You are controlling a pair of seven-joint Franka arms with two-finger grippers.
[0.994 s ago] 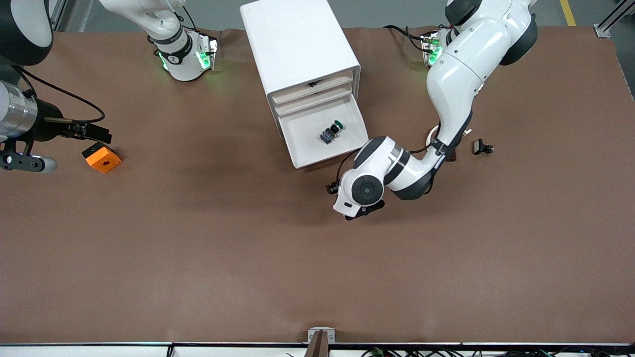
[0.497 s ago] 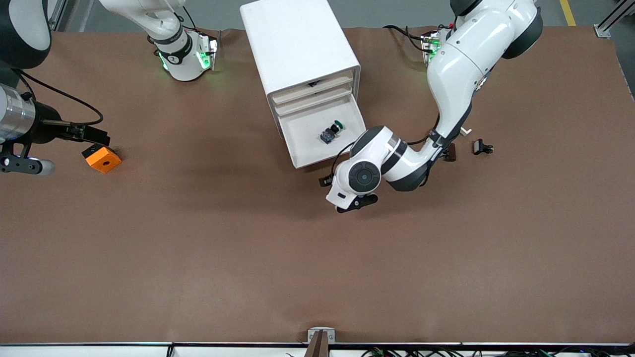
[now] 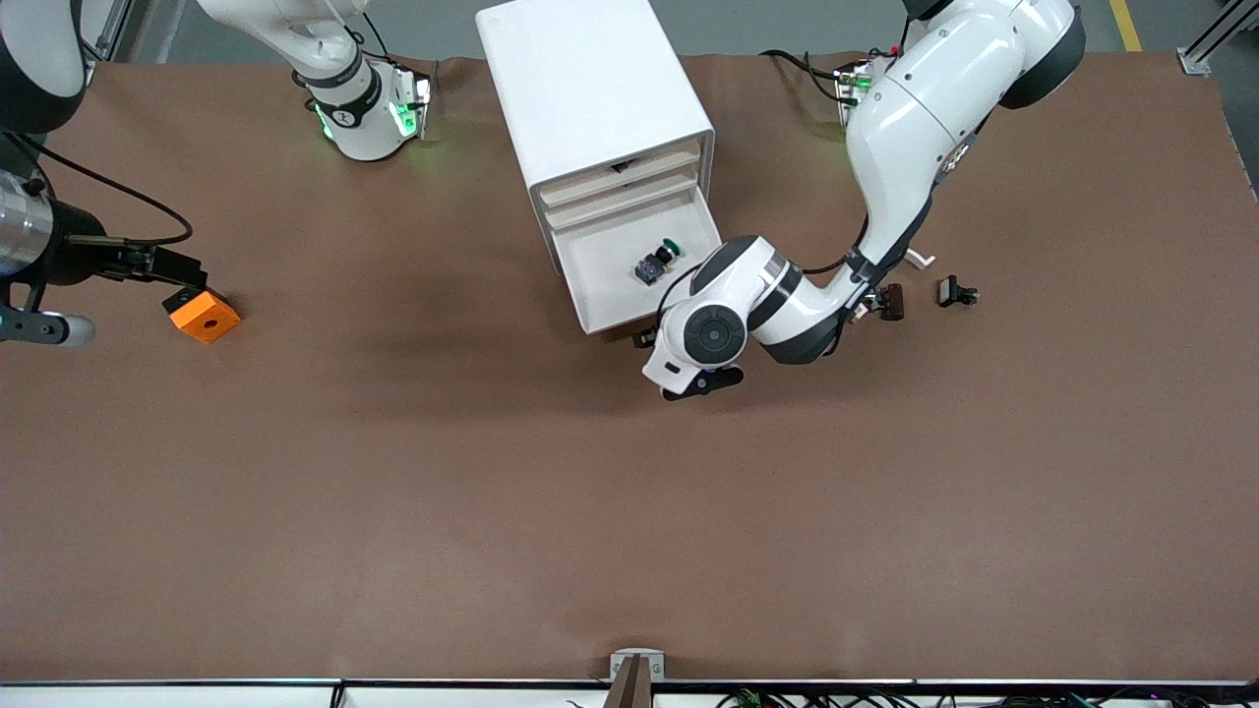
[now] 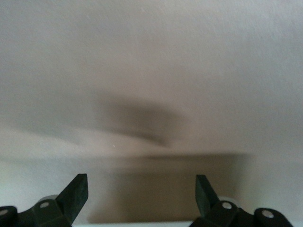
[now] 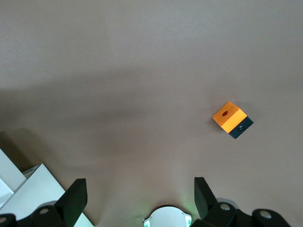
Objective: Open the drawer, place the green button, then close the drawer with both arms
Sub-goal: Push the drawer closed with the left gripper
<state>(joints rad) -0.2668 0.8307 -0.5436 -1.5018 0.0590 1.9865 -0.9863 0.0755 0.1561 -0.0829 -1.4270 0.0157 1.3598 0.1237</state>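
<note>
The left gripper, fingers spread and empty, sits low against the front edge of the pulled-out drawer, where the button lies, while the right gripper, also spread and empty, waits above bare table near the orange cube.

An orange cube with a hole in its top lies near the table edge at the right arm's end. Two small black pieces lie just apart toward the left arm's end, with a curved white piece beside them.
</note>
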